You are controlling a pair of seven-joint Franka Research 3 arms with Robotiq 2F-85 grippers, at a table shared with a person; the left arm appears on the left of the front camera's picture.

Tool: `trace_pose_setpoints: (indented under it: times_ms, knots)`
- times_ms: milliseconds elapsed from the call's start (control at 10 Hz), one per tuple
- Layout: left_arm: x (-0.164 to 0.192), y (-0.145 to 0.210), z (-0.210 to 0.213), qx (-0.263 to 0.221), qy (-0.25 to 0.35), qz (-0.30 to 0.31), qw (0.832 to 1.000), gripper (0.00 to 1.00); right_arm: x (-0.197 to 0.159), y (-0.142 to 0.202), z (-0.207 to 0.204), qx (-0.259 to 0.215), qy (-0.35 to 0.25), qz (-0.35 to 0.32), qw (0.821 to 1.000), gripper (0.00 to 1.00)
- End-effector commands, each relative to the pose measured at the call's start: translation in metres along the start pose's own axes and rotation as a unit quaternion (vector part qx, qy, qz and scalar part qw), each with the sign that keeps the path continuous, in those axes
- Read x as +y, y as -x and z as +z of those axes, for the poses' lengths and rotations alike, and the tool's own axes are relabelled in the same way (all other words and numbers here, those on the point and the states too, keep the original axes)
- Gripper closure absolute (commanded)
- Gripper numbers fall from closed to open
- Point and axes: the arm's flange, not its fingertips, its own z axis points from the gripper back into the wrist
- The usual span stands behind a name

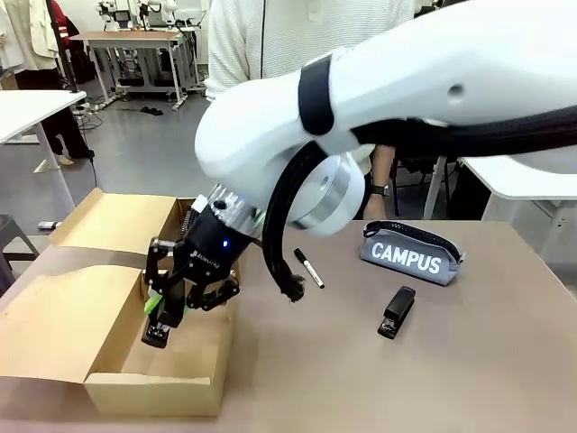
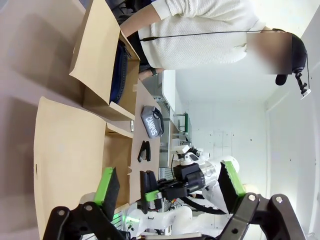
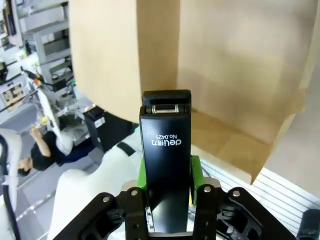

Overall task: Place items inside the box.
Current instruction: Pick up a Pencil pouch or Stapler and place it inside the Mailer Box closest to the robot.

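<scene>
Cardboard box (image 1: 153,392) stands open on the robot's left side of the table. In the front view the right arm reaches across the middle, wrist pitched down, and the right gripper (image 1: 167,311) is clamped on a black stapler (image 1: 159,327) hanging steeply over the opening, left of its middle. It does not touch the floor yet. A marker (image 1: 308,268), a grey pouch (image 1: 413,254) and a second stapler (image 1: 397,312) lie well to the right on the table.

From the left wrist, the left gripper (image 2: 170,182) is spread wide and empty, off to the box's side, and a navy pouch (image 2: 119,70) lies in a second box.

From the right wrist, the stapler's long axis runs along the green pads (image 3: 196,172), with the box floor straight ahead. Lowering and letting go looks like the next move.
</scene>
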Motion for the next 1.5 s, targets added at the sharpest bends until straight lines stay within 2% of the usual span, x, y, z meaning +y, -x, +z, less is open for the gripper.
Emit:
trace_pose_setpoints:
  times_ms: [0, 200, 300, 500, 800, 1000, 1100, 1200, 1400]
  knots:
    - [-0.001, 0.000, 0.001, 0.000, 0.009, -0.009, 1.000, 0.00, 0.021, -0.012, -0.017, -0.022, 0.032, -0.011, 0.999, 0.63]
    - [-0.001, 0.000, 0.001, 0.000, 0.009, -0.009, 1.000, 0.00, 0.028, -0.023, -0.041, -0.030, 0.096, -0.008, 0.995, 0.63]
    - [-0.001, 0.000, 0.001, 0.000, 0.009, -0.009, 1.000, 0.00, 0.033, -0.031, -0.053, -0.032, 0.109, -0.003, 0.994, 0.63]
    - [-0.001, 0.000, 0.001, 0.000, 0.009, -0.009, 1.000, 0.00, 0.041, -0.043, -0.080, -0.072, 0.144, -0.006, 0.987, 0.63]
    - [-0.001, 0.000, 0.001, 0.000, 0.009, -0.009, 1.000, 0.00, 0.044, -0.058, -0.111, -0.060, 0.164, -0.041, 0.984, 0.63]
    - [-0.001, 0.000, 0.001, 0.000, 0.009, -0.009, 1.000, 0.00, 0.041, -0.058, -0.115, -0.056, 0.166, -0.044, 0.984, 0.63]
    - [-0.001, 0.000, 0.001, 0.000, 0.009, -0.009, 1.000, 0.00, 0.040, -0.058, -0.116, -0.060, 0.165, -0.047, 0.983, 0.58]
    - [-0.001, 0.000, 0.001, 0.000, 0.009, -0.009, 1.000, 0.00, 0.040, -0.061, -0.115, -0.060, 0.167, -0.052, 0.983, 0.08]
    - [-0.001, 0.000, 0.001, 0.000, 0.009, -0.009, 1.000, 0.00, 0.038, -0.060, -0.115, -0.061, 0.167, -0.055, 0.983, 0.00]
